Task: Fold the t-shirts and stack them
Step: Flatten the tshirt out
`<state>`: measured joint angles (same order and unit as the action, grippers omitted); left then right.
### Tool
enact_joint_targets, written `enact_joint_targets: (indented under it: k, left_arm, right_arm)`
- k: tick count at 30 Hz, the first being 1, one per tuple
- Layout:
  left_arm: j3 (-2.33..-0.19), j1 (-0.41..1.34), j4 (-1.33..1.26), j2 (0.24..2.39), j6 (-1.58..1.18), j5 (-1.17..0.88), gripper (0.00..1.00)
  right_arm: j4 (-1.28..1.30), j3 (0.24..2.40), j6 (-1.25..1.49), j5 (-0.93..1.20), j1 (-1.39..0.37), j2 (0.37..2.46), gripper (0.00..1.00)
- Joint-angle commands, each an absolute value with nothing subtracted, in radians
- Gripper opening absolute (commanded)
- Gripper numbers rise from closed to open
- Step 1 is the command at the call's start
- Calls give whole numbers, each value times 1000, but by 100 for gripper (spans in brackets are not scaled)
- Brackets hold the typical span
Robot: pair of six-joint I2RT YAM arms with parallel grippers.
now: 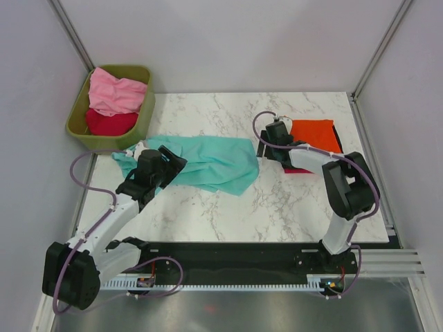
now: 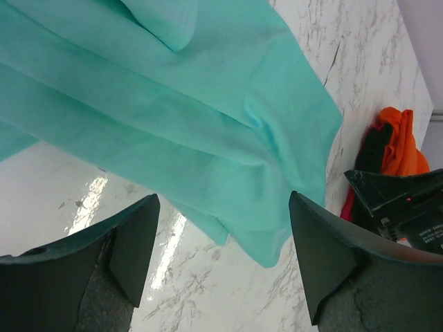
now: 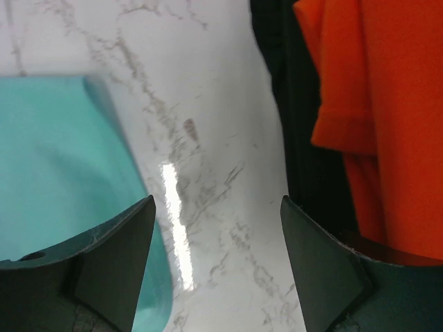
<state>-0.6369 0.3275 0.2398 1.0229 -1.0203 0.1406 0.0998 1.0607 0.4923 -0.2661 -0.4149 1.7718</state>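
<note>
Bench (image 1: 291,200): white marble-look top; we see both arms reaching onto it from the near edge.
Teal shirt (image 1: 208,162): lies crumpled and unfolded left of the bench's middle, stretched across from left to right. In the left wrist view its cloth (image 2: 173,117) runs in long soft folds down to a hanging corner.
Left claw (image 1: 173,162): over the left part of the teal shirt, pointing toward the right edge. In its own view (image 2: 221,200) the fingers are spread wide with nothing between them; bare bench shows below and the teal cloth lies just ahead. It does not touch the cloth.
Right claw (image 1: 266,149): between the teal shirt's right end and the stack. In its own view (image 3: 216,200) the fingers are spread and empty over bare bench, with teal cloth (image 3: 62,166) by one finger and the stack by the other.
Stack: near the far right corner. The orange shirt (image 1: 315,133) lies folded on top of a black shirt (image 1: 337,142), and a strip of red cloth (image 1: 294,169) peeks out at the near side.
Green bin (image 1: 142,124): at the far left corner.
Bin contents: a pink shirt (image 1: 114,93) bundled over a crimson shirt (image 1: 109,123).
</note>
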Motion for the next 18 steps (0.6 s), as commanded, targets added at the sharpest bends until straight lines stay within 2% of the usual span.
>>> enact_joint_targets:
  k: [1, 4, 6, 10, 14, 18]
  left_arm:
    - [-586, 341, 68, 1014, -1035, 163, 83]
    - [-571, 344, 17, 1040, -1014, 115, 83]
    - [-580, 344, 17, 1048, -996, 92, 82]
    - [-578, 344, 9, 1020, -988, 69, 82]
    - [-549, 345, -21, 973, -982, 64, 81]
    - [-534, 345, -40, 950, -970, 71, 78]
  right_arm:
    - [170, 1147, 488, -336, -353, 1833, 82]
    - [178, 1164, 518, -333, -284, 1864, 84]
    - [192, 1175, 532, -371, -258, 1858, 89]
    - [166, 1146, 514, -321, -290, 1777, 92]
    - [120, 1144, 462, -235, -402, 1750, 90]
    - [74, 1169, 465, -95, -411, 1811, 85]
